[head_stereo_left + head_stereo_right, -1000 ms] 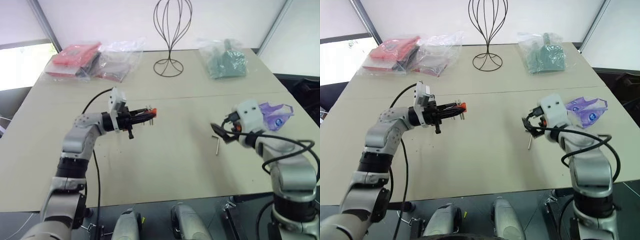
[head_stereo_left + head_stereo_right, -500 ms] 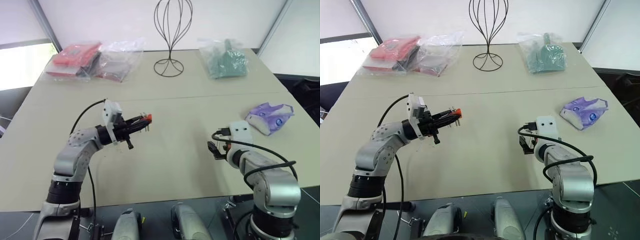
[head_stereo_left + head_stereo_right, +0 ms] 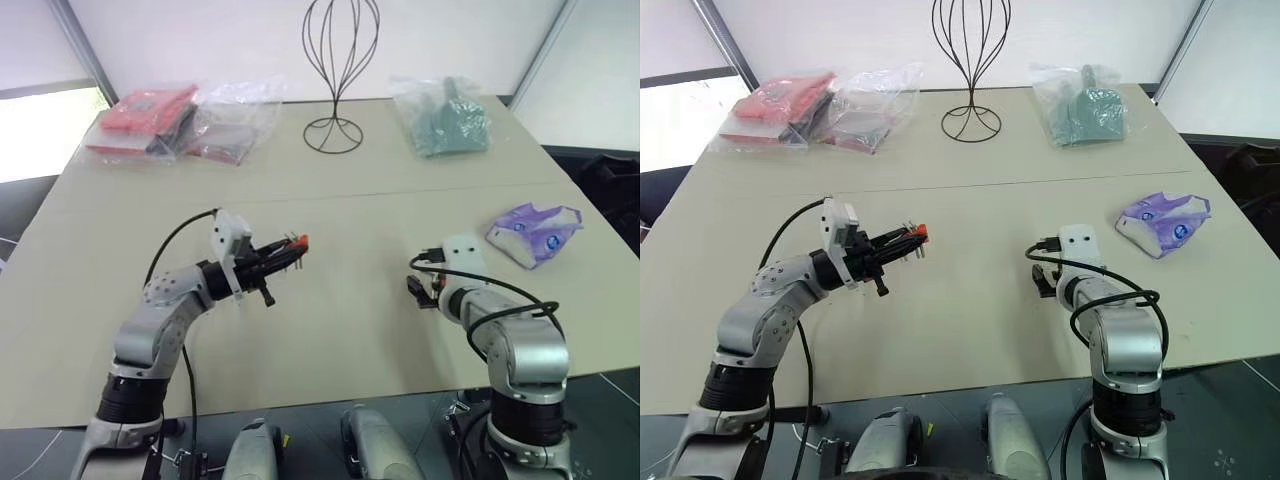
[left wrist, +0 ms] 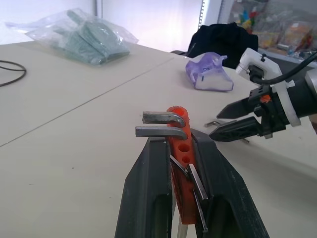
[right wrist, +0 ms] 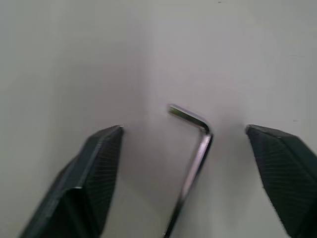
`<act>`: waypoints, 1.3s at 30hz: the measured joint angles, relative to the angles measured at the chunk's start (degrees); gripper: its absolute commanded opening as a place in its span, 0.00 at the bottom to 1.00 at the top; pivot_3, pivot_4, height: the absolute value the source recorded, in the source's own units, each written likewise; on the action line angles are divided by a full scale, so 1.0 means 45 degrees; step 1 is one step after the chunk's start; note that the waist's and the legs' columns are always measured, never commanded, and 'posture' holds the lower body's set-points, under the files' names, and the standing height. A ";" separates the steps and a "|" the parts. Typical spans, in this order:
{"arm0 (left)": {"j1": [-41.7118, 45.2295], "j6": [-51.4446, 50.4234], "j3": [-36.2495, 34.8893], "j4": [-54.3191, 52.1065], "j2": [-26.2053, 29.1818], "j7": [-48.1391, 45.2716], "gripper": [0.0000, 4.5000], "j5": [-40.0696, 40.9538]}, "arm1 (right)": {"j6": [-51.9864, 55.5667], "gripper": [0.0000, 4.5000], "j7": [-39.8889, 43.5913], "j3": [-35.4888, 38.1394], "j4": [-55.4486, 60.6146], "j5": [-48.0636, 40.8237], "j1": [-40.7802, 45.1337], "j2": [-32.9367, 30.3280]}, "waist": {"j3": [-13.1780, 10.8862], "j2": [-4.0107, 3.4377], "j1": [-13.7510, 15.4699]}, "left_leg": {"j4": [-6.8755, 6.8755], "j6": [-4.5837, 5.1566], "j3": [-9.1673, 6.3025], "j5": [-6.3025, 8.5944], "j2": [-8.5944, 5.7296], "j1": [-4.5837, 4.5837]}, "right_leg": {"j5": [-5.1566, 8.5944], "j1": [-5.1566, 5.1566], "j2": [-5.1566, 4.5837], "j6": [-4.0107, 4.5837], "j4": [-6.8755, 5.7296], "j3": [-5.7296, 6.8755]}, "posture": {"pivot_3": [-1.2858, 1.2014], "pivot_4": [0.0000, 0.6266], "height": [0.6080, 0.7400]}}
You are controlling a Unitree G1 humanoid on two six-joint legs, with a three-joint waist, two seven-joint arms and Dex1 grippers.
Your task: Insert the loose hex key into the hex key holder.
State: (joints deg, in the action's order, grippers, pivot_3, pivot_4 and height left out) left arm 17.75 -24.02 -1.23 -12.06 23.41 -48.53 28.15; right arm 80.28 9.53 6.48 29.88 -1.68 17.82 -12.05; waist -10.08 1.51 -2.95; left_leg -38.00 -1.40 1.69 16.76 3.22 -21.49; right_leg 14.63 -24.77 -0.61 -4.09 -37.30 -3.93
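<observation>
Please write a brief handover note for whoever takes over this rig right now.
Left hand: shut on the hex key holder, held above the table.
Right hand: open, low over the table, fingers either side of the loose hex key, not gripping it.
Done: holder picked up.
Left: close on the key, lift it, insert it into the holder.

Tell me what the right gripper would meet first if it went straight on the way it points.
Likely the loose hex key, lying flat on the table between the right gripper's open jaws; depth is unclear, so it could meet the tabletop at about the same moment.
</observation>
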 measured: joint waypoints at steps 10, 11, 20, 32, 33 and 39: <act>-0.0164 0.0468 -0.0014 -0.0005 0.0008 0.0329 0.00 -0.0034 | 0.0151 0.01 -0.0023 0.0120 -0.0302 -0.0434 0.0060 0.0018 | 0.0037 0.0060 0.0101 | -0.0009 0.0000 -0.0014 0.0000 -0.0013 0.0014 | 0.0021 0.0052 -0.0009 0.0037 0.0038 0.0000 | 0.52 0.24 1.00; -0.0164 0.0513 -0.0013 -0.0002 0.0010 0.0344 0.00 -0.0047 | 0.0153 0.01 -0.0022 0.0160 -0.0299 -0.0455 0.0053 0.0025 | 0.0037 0.0061 0.0102 | -0.0009 0.0000 -0.0016 0.0000 -0.0015 0.0013 | 0.0021 0.0056 -0.0010 0.0037 0.0044 0.0000 | 0.52 0.24 1.00; 0.0219 0.0683 -0.0010 0.0792 0.0292 0.0067 0.00 -0.0114 | -0.1773 0.01 0.0020 0.0769 -0.1367 -0.0802 0.0884 -0.0131 | -0.0006 0.0028 0.0068 | -0.0010 0.0000 -0.0023 0.0000 -0.0044 -0.0002 | 0.0011 0.0035 -0.0014 0.0020 0.0045 -0.0019 | 0.52 0.24 1.00; 0.4645 -0.0637 0.0876 0.5716 0.0939 -0.4341 0.00 0.0499 | -0.7740 0.01 0.2646 0.0898 -0.1568 -0.4140 0.3675 0.1081 | -0.0044 -0.0017 0.0117 | 0.0088 0.0006 -0.0067 0.0000 -0.0057 -0.0230 | 0.0009 -0.0211 -0.0003 -0.0073 0.0034 0.0008 | 0.52 0.24 1.00; 0.5142 -0.0542 0.0930 0.6221 0.0746 -0.4549 0.00 0.0432 | -0.8064 0.01 0.2738 0.0687 -0.1606 -0.4257 0.3712 0.1249 | -0.0044 -0.0017 0.0123 | 0.0076 0.0006 -0.0066 0.0000 -0.0058 -0.0243 | 0.0009 -0.0212 -0.0006 -0.0073 0.0042 0.0008 | 0.52 0.24 1.00; 0.6821 0.0390 0.1236 0.8453 -0.0085 -0.5647 0.00 -0.0244 | -0.9428 0.01 0.2557 0.0126 -0.2106 -0.4456 0.3986 0.1852 | -0.0045 -0.0018 0.0095 | 0.0033 0.0011 -0.0062 0.0004 -0.0070 -0.0265 | 0.0008 -0.0212 -0.0021 -0.0075 0.0041 0.0006 | 0.52 0.24 1.00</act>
State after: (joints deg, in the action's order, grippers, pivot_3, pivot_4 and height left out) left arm 48.44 -22.26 4.33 25.98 23.02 -73.95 27.06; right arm 37.85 21.04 7.05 20.41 -21.74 35.76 -3.71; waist -10.28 1.43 -2.53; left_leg -37.85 -1.35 1.41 16.77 2.90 -22.68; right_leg 14.67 -25.72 -0.70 -4.43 -37.12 -3.90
